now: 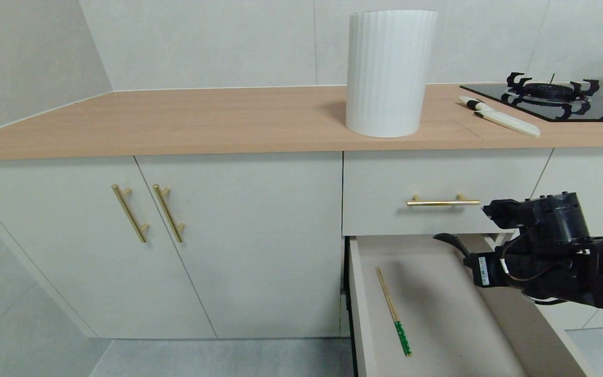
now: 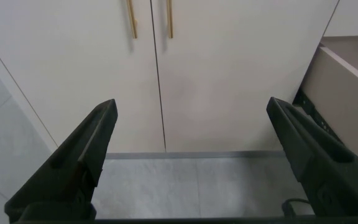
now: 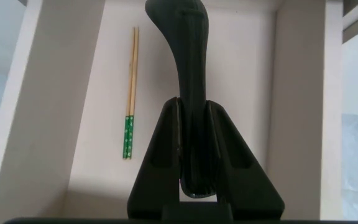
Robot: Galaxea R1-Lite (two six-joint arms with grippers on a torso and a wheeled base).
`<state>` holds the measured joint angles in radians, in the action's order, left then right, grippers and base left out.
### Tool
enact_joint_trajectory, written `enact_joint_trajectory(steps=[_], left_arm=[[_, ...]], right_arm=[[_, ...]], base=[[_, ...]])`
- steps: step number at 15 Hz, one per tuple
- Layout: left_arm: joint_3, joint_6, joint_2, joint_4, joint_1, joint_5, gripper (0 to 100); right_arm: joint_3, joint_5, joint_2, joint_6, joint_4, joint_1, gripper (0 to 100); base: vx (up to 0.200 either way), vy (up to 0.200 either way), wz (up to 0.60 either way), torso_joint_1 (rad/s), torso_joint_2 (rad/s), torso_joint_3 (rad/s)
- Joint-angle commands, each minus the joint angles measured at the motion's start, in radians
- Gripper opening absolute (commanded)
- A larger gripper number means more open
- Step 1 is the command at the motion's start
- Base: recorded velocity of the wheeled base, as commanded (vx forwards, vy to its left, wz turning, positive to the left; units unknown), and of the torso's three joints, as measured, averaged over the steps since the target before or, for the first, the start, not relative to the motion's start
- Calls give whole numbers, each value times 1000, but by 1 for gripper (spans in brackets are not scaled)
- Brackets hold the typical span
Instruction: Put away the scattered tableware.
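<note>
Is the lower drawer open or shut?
Open. The drawer is pulled out beneath the shut upper drawer, its floor exposed with chopsticks lying inside.

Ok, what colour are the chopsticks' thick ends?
Green, on otherwise plain tan chopsticks; the right wrist view shows it best.

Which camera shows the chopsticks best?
The right wrist view: it looks straight down on the chopsticks, whole, in the drawer. The head view shows them slantwise; the left wrist view faces cupboard doors.

wood counter [image 1: 176,120]: tall white ribbed pot [image 1: 388,73], white knife [image 1: 511,124] just beside it, black stove [image 1: 542,107] at right end | open drawer [image 1: 437,314] below: 1 pair of chopsticks [image 1: 393,311] flat inside, green ends to front
</note>
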<state>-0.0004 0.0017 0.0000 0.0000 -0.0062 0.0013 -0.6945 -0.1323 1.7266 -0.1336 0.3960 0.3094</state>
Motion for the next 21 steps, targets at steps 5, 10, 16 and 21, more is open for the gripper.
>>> enact_joint_trajectory(steps=[5, 10, 16, 21], left_arm=[[0, 0, 0, 0, 0, 0, 100], [0, 0, 0, 0, 0, 0, 100], [0, 0, 0, 0, 0, 0, 100], [0, 0, 0, 0, 0, 0, 100]], right_arm=[[-27, -38, 240, -9, 96, 17, 0], [-79, -115, 442, -73, 181, 19, 0], [-83, -156, 574, -72, 288, 19, 0], [-86, -156, 591, -70, 287, 19, 0]], base=[[0, 0, 0, 0, 0, 0], [0, 0, 0, 0, 0, 0], [0, 0, 0, 0, 0, 0], [0, 0, 0, 0, 0, 0]])
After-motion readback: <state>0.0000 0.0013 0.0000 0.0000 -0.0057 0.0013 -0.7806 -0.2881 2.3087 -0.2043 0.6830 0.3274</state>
